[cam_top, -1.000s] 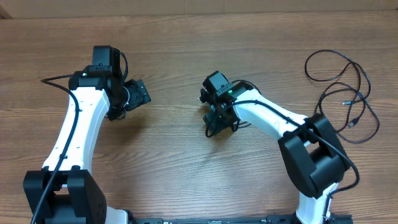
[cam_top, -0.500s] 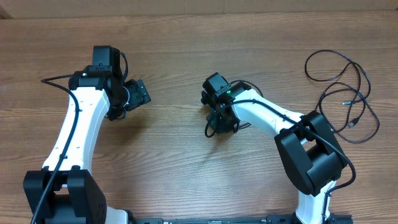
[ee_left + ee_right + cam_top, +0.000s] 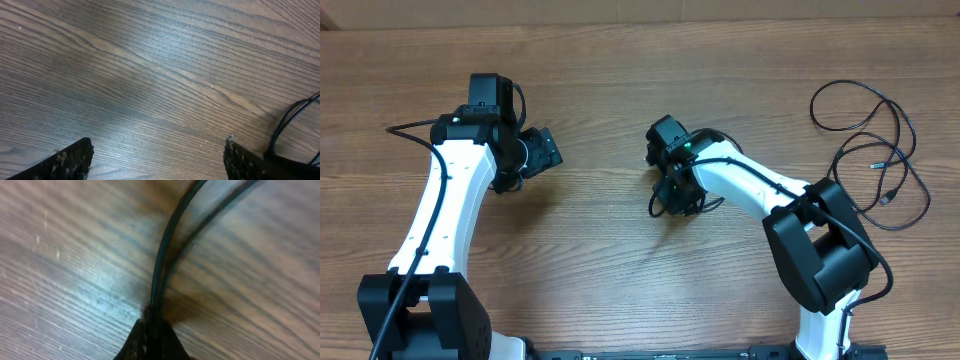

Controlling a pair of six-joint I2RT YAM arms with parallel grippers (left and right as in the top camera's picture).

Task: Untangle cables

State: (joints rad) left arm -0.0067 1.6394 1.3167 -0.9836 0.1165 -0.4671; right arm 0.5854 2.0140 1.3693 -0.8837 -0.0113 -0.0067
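Note:
A loose heap of thin black cables [image 3: 873, 150] lies looped at the table's right side, with small plug ends near its middle. My right gripper [image 3: 667, 203] is down at the table's centre, well left of that heap. In the right wrist view its jaws are shut [image 3: 152, 326] on a thin black cable [image 3: 167, 250] that runs up and away from the tips over the wood. My left gripper [image 3: 542, 152] hovers at the left with its fingers [image 3: 70, 160] spread wide; only bare wood shows between them.
The wooden table [image 3: 620, 80] fills every view. A black wire [image 3: 292, 122] crosses the right edge of the left wrist view, beside the right finger. The right arm's white link [image 3: 750, 185] stretches between the centre and the cable heap.
My right gripper's jaws have closed onto the thin cable at the table's centre, with a slight shift of the wrist. The left arm and the heap at the right have not moved.

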